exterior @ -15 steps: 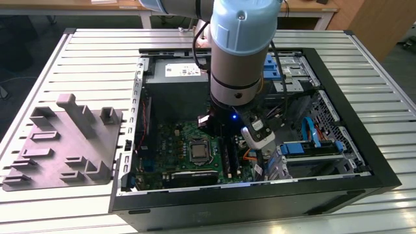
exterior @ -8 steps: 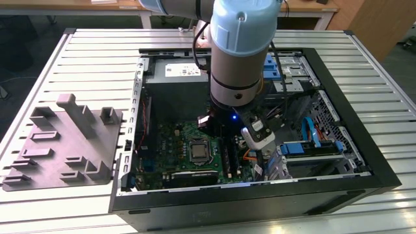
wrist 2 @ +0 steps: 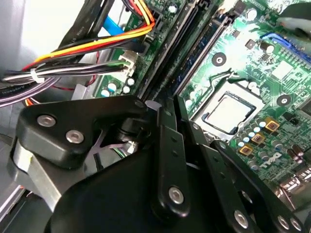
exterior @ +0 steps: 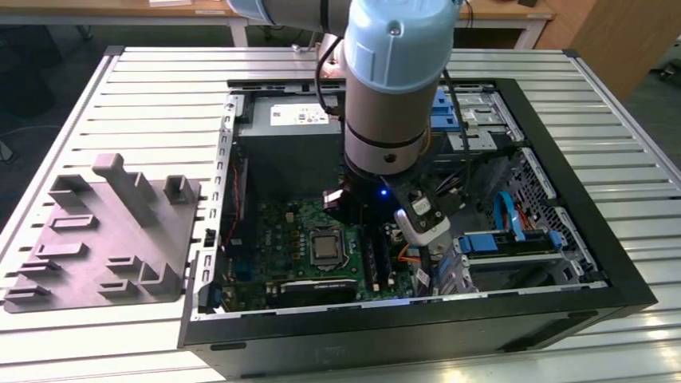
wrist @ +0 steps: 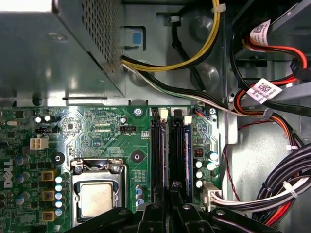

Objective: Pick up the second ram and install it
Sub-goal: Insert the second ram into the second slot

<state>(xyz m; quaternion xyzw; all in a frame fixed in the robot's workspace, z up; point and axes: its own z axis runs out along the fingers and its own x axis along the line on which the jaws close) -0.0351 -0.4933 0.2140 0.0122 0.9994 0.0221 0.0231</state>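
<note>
Right at the tip of the claw (wrist: 175,187), down on the green motherboard (wrist: 97,131) inside the open computer case (exterior: 532,307) — the second ram (wrist: 187,145), standing on edge along a memory slot and running away from the claw. Cannot tell whether clenched on nothing or grasping the stick. Well off to one side of the claw, out on the slatted tabletop (exterior: 159,96) — a grey tray (exterior: 107,231) with upright tabs.
</note>
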